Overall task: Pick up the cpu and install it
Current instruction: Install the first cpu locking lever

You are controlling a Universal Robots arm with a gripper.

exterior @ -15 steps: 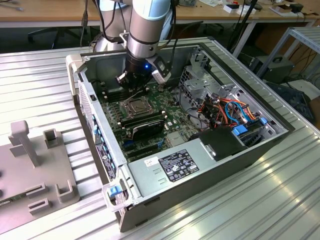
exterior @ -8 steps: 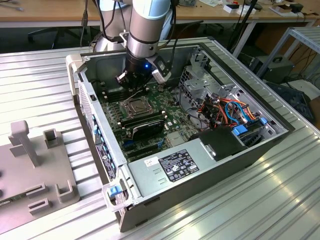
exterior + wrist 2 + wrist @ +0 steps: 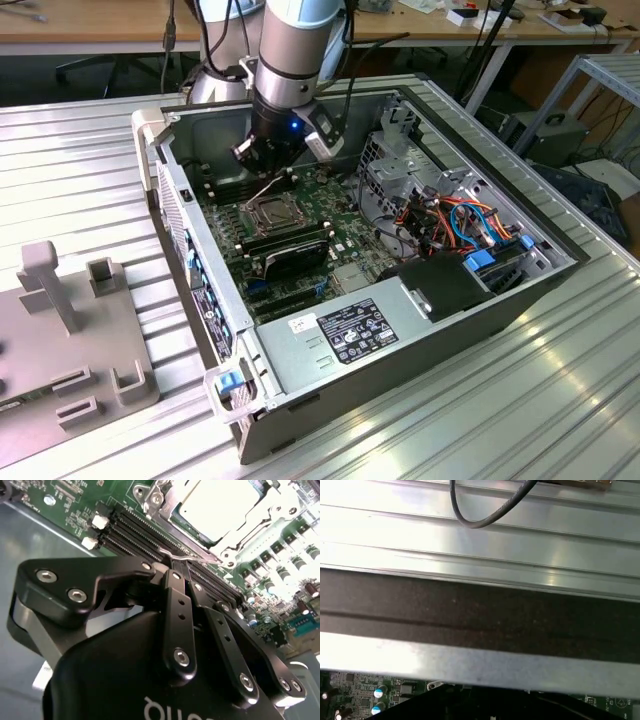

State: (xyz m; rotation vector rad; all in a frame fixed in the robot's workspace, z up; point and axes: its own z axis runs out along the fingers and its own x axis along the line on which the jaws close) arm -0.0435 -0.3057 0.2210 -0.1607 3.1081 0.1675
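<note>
in the exterior view the arm comes down almost straight from the far side into the open computer case (image 3: pixel 470 300), and the gripper (image 3: pixel 268 165) hangs low over the green board (image 3: pixel 345 215), just beyond the socket (image 3: pixel 270 212). a thin wire lever (image 3: pixel 268 187) slants up from the socket toward the gripper. the socket's middle looks dark here, so i cannot place the chip from this view.

in the second wrist view the gripper (image 3: pixel 181 580) has its black fingers (image 3: pixel 175 605) pressed together, tips right at the bent end of the lever (image 3: pixel 187 556); whether they pinch it or only touch it is unclear. past them the cpu (image 3: pixel 220 502) lies flat and pale inside the socket frame (image 3: pixel 165 505), beside the black memory slots (image 3: pixel 135 532).

in the first wrist view the case wall (image 3: pixel 480 615) and the ribbed metal table (image 3: pixel 470 545) lie past it, with a loose cable (image 3: pixel 485 520) on the table.

my guess: the chip is seated, and the locking step is in hand. that calls for a steady, guided push on the lever without slipping onto the board.
</note>
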